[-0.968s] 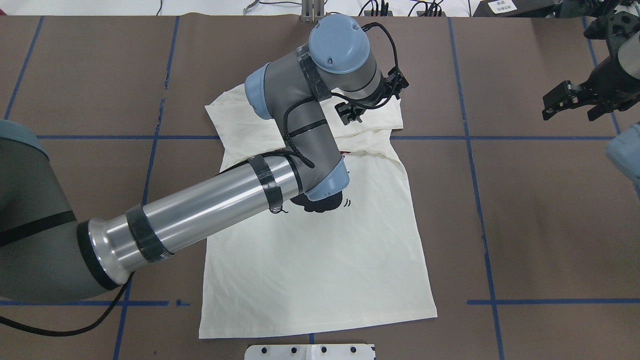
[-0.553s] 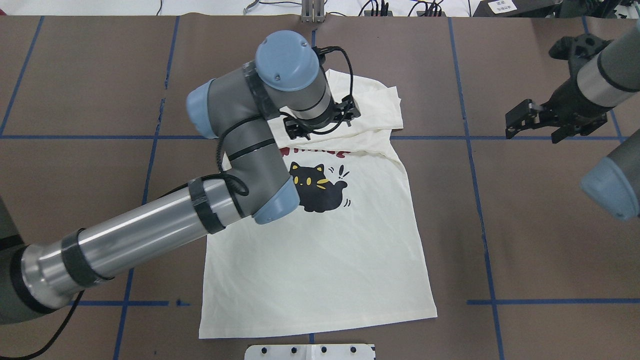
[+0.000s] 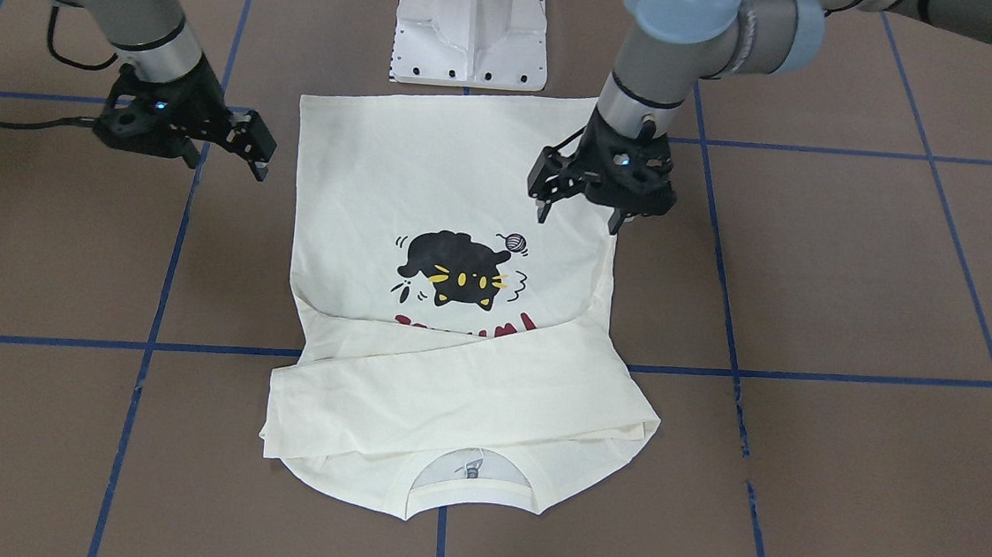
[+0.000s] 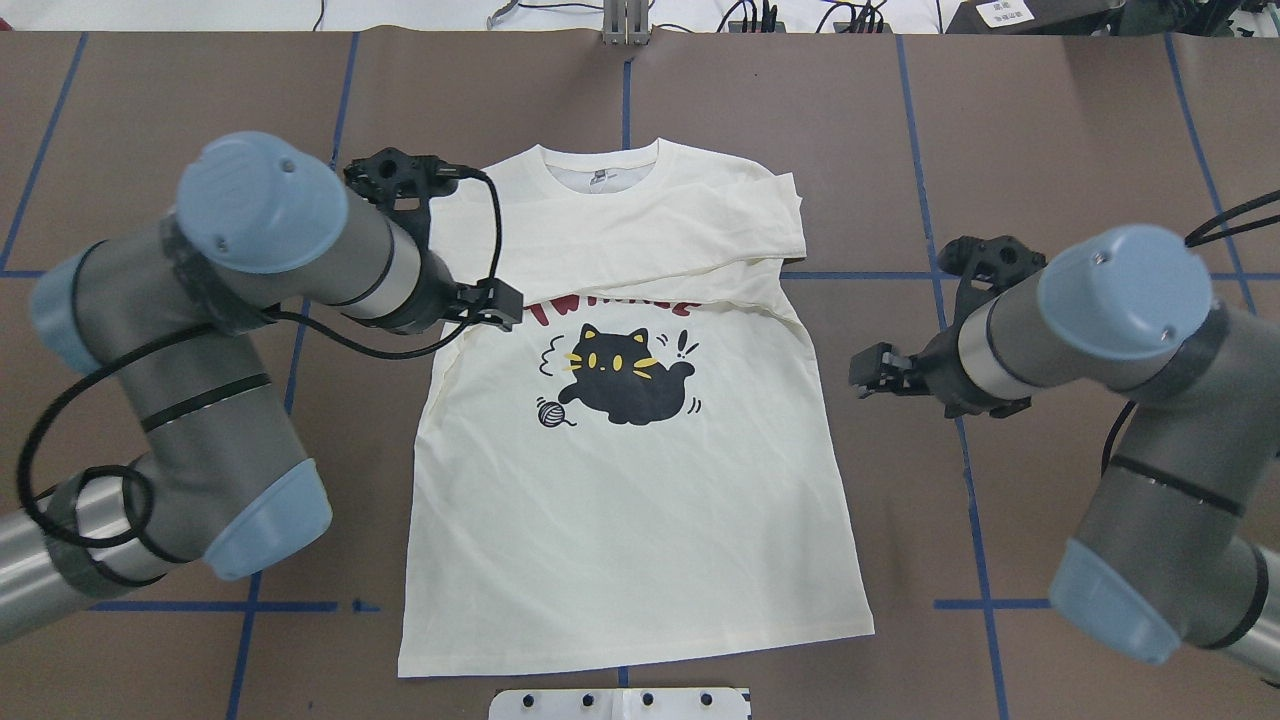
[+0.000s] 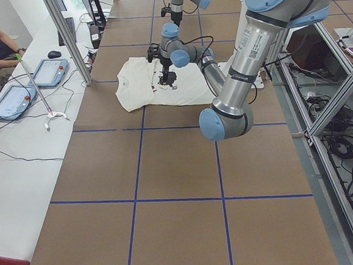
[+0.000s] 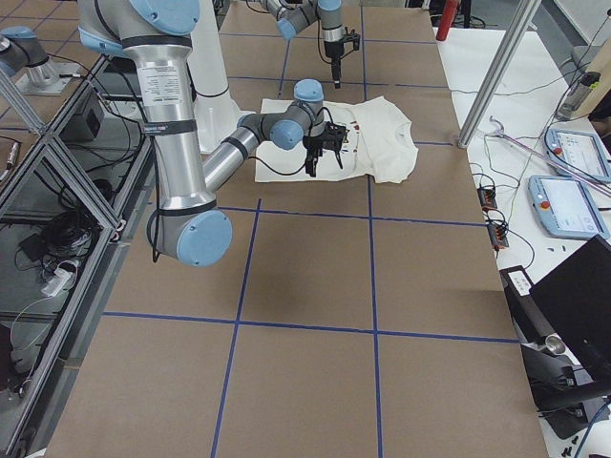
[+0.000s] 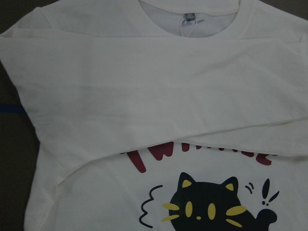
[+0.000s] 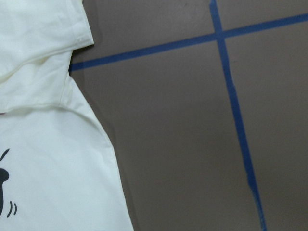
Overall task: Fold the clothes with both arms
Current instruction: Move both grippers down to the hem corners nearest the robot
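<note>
The cream T-shirt lies flat on the table, cat print and red lettering facing up, collar at the far end. Both long sleeves are folded across the chest and cover part of the lettering. My left gripper hangs open and empty well above the shirt's edge beside the print; the overhead view shows it at the shirt's left side. My right gripper is open and empty over bare table, a little off the opposite edge. The right wrist view shows that shirt edge and a sleeve cuff.
The white pedestal base stands just beyond the shirt's hem. Blue tape lines grid the brown table. A person sits at a side table with teach pendants beyond the collar end. An aluminium post rises there.
My left arm has swung back from the shirt's far right shoulder to its left side, uncovering the print. My right arm has come in from the far right toward the shirt's right edge.
</note>
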### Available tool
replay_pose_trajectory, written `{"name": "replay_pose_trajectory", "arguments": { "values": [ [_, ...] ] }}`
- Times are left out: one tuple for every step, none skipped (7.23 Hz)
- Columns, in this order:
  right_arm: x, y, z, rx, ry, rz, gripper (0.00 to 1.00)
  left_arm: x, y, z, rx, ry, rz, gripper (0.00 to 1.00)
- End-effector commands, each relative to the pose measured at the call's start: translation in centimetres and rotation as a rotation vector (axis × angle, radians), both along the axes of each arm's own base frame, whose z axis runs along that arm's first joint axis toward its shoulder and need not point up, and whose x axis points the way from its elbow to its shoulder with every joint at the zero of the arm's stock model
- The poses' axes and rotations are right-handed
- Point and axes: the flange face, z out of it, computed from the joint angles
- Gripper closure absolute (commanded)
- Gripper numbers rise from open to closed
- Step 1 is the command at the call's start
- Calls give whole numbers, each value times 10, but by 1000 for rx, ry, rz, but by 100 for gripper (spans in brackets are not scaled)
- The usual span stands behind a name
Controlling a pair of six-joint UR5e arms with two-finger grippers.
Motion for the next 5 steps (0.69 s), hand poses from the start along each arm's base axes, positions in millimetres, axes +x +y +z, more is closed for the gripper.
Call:
{"name": "replay_pose_trajectory", "arguments": {
  "values": [
    [-64, 87, -2, -18, 14, 20, 0, -29, 18, 5, 16, -17, 12, 1],
    [-71, 119, 10, -30, 37, 3, 0, -36, 23, -3, 16, -16, 12, 1],
    [-76, 142, 21, -43, 59, -10, 0, -44, 30, -11, 14, -20, 14, 1],
    [-80, 155, 28, -51, 71, -29, 0, -47, 32, -16, 19, -13, 11, 1],
    [-86, 166, 34, -61, 85, -43, 0, -45, 34, -18, 18, -8, 13, 0]
  ]
}}
